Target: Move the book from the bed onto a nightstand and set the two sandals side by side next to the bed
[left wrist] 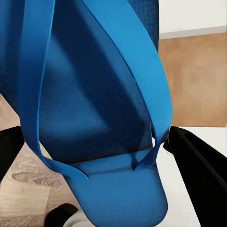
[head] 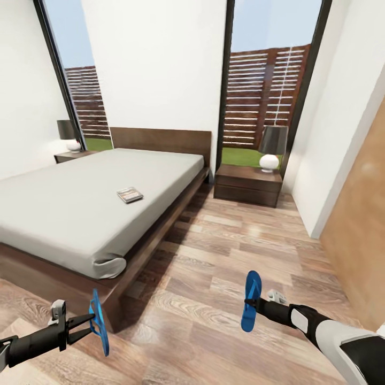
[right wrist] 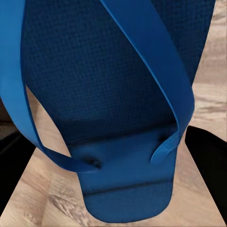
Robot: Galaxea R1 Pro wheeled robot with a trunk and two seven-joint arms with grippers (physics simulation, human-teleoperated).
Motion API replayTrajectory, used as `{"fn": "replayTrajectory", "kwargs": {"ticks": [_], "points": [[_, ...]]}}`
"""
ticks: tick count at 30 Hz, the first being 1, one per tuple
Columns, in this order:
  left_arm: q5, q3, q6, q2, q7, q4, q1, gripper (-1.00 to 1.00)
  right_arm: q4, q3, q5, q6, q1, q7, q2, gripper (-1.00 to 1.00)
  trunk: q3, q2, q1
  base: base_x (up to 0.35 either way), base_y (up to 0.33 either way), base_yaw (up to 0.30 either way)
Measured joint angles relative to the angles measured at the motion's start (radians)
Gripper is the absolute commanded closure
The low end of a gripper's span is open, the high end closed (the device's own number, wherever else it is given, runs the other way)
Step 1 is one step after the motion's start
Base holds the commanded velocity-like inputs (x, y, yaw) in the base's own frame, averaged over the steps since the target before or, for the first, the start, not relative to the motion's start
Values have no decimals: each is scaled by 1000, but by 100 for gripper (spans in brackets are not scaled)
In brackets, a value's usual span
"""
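My left gripper clamps one blue sandal at the bed's foot corner; my right gripper clamps the other sandal above the floor beside the bed. The book lies on the mattress.

The head camera looks down across the light-brown wood-plank floor; each wrist camera (very close) faces a bright blue flip-flop sandal.

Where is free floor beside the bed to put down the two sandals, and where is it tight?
Bare wood floor runs along the bed frame's near side, out to the white wall and brown door panel on the right. It narrows toward the nightstand. Each gripper, left and right, holds a sandal above this floor.
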Motion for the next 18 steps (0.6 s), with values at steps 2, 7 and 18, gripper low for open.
{"fn": "replayTrajectory", "kwargs": {"ticks": [2, 7, 18], "points": [[0, 0, 0, 0, 0, 0, 0, 100, 0, 0, 0, 0, 0, 0, 0, 100, 0, 0, 0, 154, -109, 233], [0, 0, 0, 0, 0, 0, 0, 100, 0, 0, 0, 0, 0, 0, 0, 100, 0, 0, 0, 156, -112, 233], [0, 0, 0, 0, 1, 0, 0, 100, 0, 0, 0, 0, 0, 0, 0, 100, 0, 0, 0, 159, -126, 233]]}}
